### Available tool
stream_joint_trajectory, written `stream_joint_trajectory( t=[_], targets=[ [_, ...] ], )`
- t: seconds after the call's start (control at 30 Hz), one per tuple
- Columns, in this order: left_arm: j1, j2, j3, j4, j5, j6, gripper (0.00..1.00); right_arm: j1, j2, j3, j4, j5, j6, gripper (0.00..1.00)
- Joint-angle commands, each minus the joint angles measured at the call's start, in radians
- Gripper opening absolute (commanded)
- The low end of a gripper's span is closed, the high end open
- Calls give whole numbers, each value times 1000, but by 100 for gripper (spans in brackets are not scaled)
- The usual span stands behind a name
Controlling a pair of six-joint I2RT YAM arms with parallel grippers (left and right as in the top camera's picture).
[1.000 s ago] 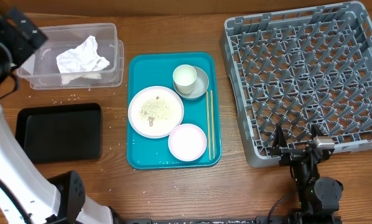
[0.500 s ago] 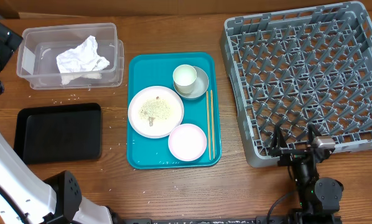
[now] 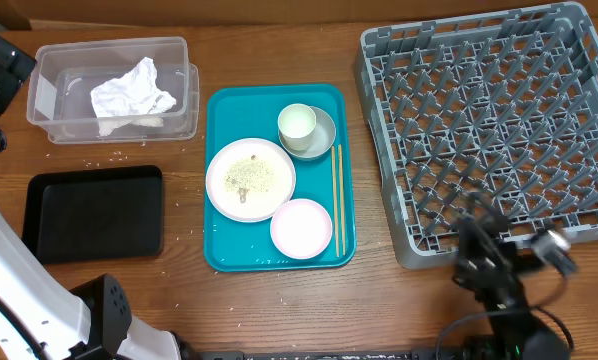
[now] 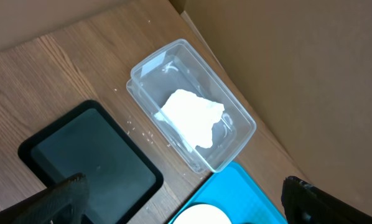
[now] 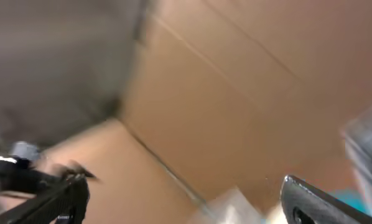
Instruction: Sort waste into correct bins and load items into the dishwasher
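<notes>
A crumpled white napkin [image 3: 131, 92] lies in the clear tub [image 3: 169, 60] at the back left; both also show in the left wrist view, napkin [image 4: 189, 118] and tub [image 4: 150, 67]. The black tray [image 3: 94, 212] is empty. On the teal tray [image 3: 279, 100] sit a large plate [image 3: 250, 178] with rice-like scraps, a smaller plate [image 3: 301, 227], and a white cup [image 3: 297, 123] in a grey bowl [image 3: 324, 130]. The grey dish rack [image 3: 494, 130] holds nothing. My left gripper [image 4: 183, 208] is open and empty, high above the left side. My right gripper [image 5: 186, 199] is open and empty by the rack's front edge [image 3: 484, 250]. No red wrapper shows.
A pair of chopsticks [image 3: 336, 200] lies along the teal tray's right side. Small rice scraps are scattered on the wood between the tub and the black tray [image 4: 93, 162]. A cardboard wall stands behind the table.
My left arm has drawn back from over the tub's left end to the far left edge. My right arm has swung and tilted at the front right and is blurred now.
</notes>
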Motion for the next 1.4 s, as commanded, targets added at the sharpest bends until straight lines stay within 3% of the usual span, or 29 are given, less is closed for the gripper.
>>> stream_joint_trajectory(
  t=[0.0, 0.1, 0.23, 0.33, 0.5, 0.63, 0.77, 0.8, 0.93, 1.03, 1.23, 1.37],
  targets=[
    [-2, -23, -3, -1, -13, -9, 100, -3, -6, 42, 39, 169, 97, 100],
    [-2, -23, -3, -1, -13, -9, 100, -3, 26, 156, -13, 172, 21, 100],
    [-2, -23, -3, -1, -13, -9, 100, -3, 185, 456, -188, 27, -323, 100],
    [-2, -23, -3, -1, -13, -9, 100, -3, 344, 723, -454, -93, -480, 100],
    [-2, -23, -3, -1, -13, -9, 100, -2, 639, 1166, -848, -266, -539, 100],
    [-2, -23, -3, -1, -13, -9, 100, 33, 903, 1505, -1154, -435, -670, 100],
    [-2, -23, -3, -1, -13, -9, 100, 180, 1129, 1751, -1491, -397, -844, 100],
    [-2, -23, -3, -1, -13, -9, 100, 292, 1224, 1838, -1630, -269, -886, 100],
    [-2, -23, -3, -1, -13, -9, 100, 558, 1413, 1946, -1857, 73, -900, 99],
    [-2, -23, -3, -1, -13, -9, 100, 703, 1530, 1949, -1938, 182, -892, 100],
    [-2, -23, -3, -1, -13, -9, 100, 854, 1806, 1948, -2028, 196, -892, 100],
    [-2, -23, -3, -1, -13, -9, 100, 863, 1930, 1947, -2033, 29, -892, 100]
  ],
)
